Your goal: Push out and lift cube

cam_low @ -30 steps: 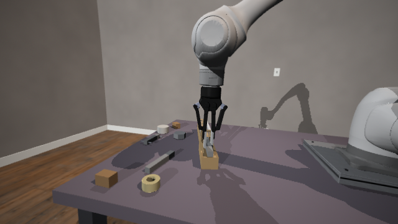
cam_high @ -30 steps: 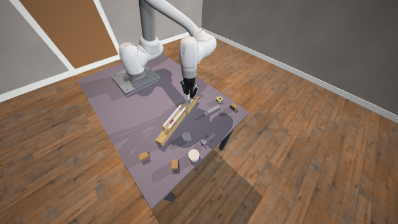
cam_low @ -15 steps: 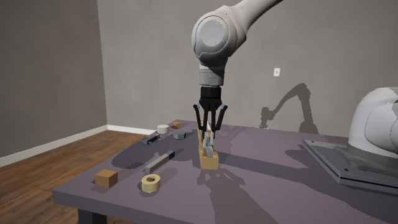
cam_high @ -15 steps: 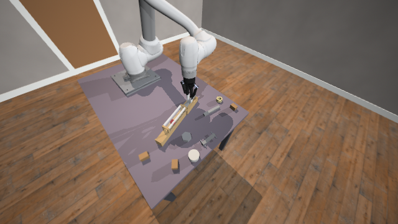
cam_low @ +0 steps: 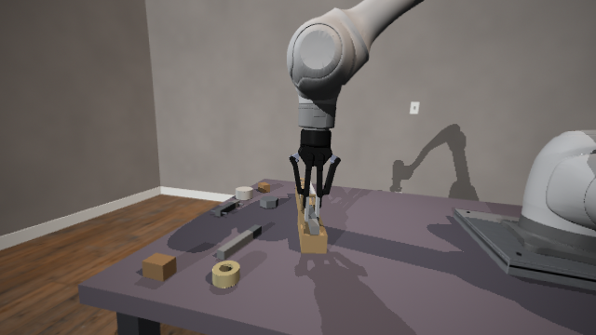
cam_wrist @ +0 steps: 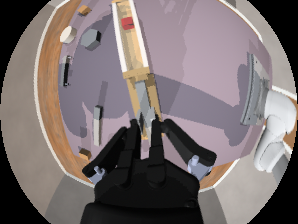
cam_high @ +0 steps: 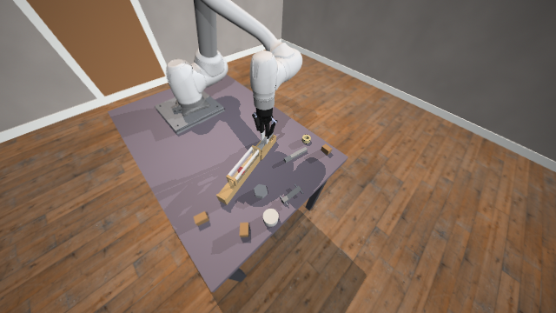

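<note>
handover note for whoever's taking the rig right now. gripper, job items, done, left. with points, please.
Gripper (cam_high: 266,140) (cam_low: 312,205) (cam_wrist: 147,113): shut on a grey bar (cam_low: 313,226) (cam_wrist: 143,97), low over one end of the channel.
Channel (cam_high: 226,196) (cam_low: 314,245) (cam_wrist: 136,75): on the table; the bar lies along its open end section, pointing at the covered part.
Cube: red (cam_high: 240,169) (cam_wrist: 127,23), inside the covered part, toward the far end from the gripper.
Done: bar in hand and lined up with the channel.
Left: push the cube out of the short-ledge, raised-lip end, then hold it up beyond that end. Check which end that is first; I can't confirm it.
</note>
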Robot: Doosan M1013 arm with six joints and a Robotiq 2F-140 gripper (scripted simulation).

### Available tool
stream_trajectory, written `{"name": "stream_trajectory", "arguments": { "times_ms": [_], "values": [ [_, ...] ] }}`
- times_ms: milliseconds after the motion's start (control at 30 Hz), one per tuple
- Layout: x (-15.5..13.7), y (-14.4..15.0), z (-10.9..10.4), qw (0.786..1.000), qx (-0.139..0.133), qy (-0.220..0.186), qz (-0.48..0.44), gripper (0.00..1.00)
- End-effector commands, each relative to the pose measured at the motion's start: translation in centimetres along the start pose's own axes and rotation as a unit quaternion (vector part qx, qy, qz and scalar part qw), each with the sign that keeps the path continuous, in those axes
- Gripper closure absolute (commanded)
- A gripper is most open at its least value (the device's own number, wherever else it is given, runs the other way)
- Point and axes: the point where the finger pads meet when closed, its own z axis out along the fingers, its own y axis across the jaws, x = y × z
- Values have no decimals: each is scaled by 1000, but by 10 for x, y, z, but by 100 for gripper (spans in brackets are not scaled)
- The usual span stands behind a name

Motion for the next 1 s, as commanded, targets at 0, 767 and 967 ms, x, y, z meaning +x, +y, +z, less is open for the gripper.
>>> {"name": "stream_trajectory", "arguments": {
  "times_ms": [0, 767, 967],
  "values": [
    [1, 0, 0, 1000, 0, 0, 0, 100],
    [47, 0, 0, 1000, 0, 0, 0, 100],
    [60, 0, 0, 1000, 0, 0, 0, 100]
  ]
}}
